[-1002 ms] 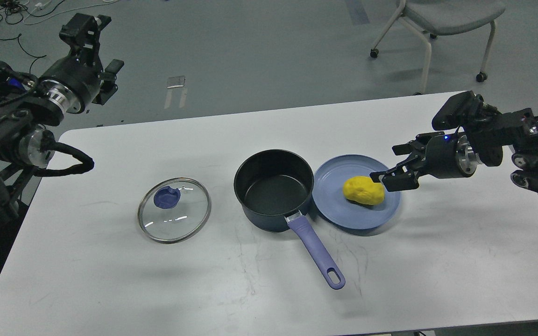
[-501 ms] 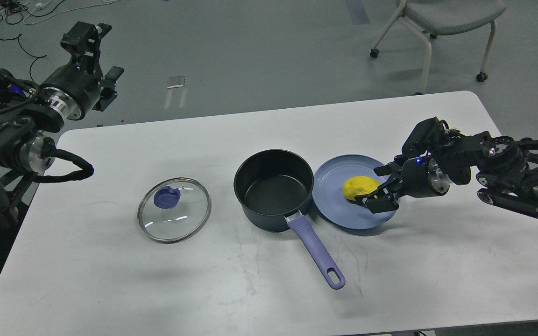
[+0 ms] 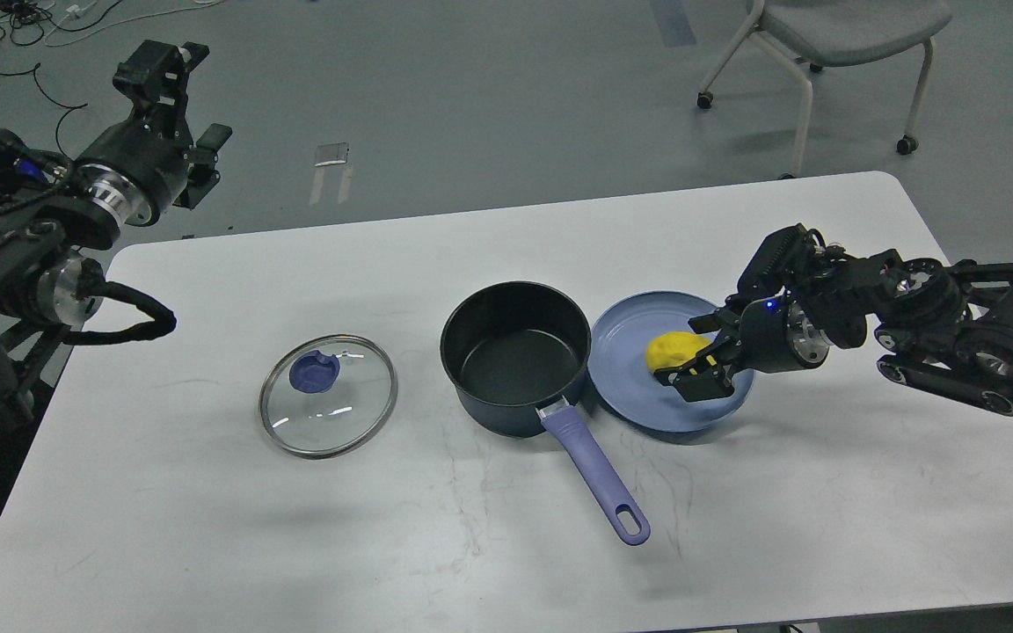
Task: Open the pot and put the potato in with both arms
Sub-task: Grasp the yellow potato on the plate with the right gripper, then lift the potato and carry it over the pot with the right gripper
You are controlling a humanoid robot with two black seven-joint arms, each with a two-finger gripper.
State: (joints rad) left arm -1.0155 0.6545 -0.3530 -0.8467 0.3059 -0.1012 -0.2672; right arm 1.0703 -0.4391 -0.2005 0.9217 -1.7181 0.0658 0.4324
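Observation:
The dark blue pot (image 3: pixel 515 356) stands open at the table's middle, its purple handle (image 3: pixel 599 479) pointing to the front. Its glass lid (image 3: pixel 328 395) with a blue knob lies flat on the table to the left of the pot. The yellow potato (image 3: pixel 666 347) lies on a blue plate (image 3: pixel 625 338) just right of the pot. My right gripper (image 3: pixel 689 353) is down at the potato's right side, its jaws spread with one finger behind the potato and one in front. My left gripper (image 3: pixel 159 70) is raised beyond the table's far left corner; its fingers cannot be told apart.
The white table (image 3: pixel 506 545) has bare surface in front and at the far side. A grey wheeled chair (image 3: pixel 832 35) stands on the floor behind the table's right end. Cables (image 3: pixel 23 26) lie on the floor at the far left.
My right gripper has come down and leftward from above the plate's right rim until its fingers straddle the potato. The left arm has barely moved.

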